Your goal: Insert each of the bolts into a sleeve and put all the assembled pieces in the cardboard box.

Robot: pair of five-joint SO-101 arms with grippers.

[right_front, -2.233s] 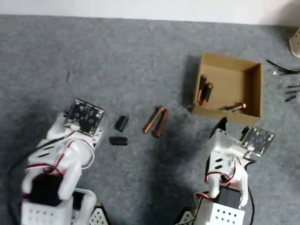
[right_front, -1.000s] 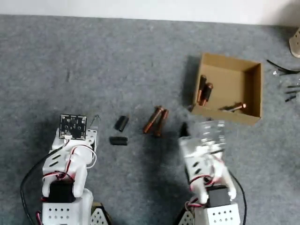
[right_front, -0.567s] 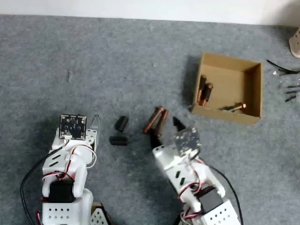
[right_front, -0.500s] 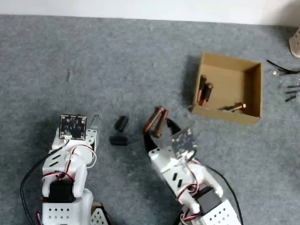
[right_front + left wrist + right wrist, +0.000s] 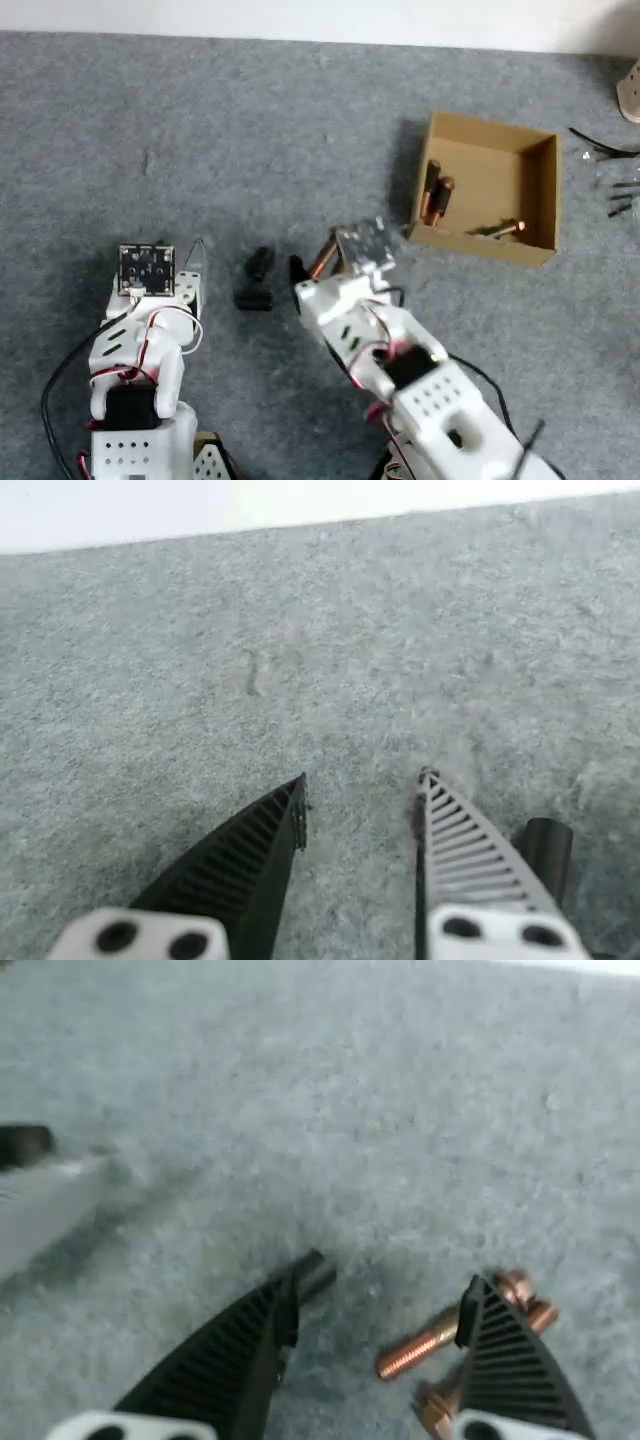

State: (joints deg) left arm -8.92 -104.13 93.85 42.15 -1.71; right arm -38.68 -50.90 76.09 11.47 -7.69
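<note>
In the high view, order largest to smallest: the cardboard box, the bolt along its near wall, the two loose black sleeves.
cardboard box
bolt, clearly longer than what follows
black sleeves, alike, so unranked between themselves

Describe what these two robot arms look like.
The left arm and right arm are blocky white plastic with black motors and thin red and black wires. Each carries a small square circuit board by the wrist. The left pincer has one black, one white ribbed pointed finger; the right pincer's are black.

Two copper bolts [image 5: 420, 1346] and two black sleeves [image 5: 253, 299] lie loose; cardboard box [image 5: 490, 134] holds three pieces [image 5: 437, 200]
</note>
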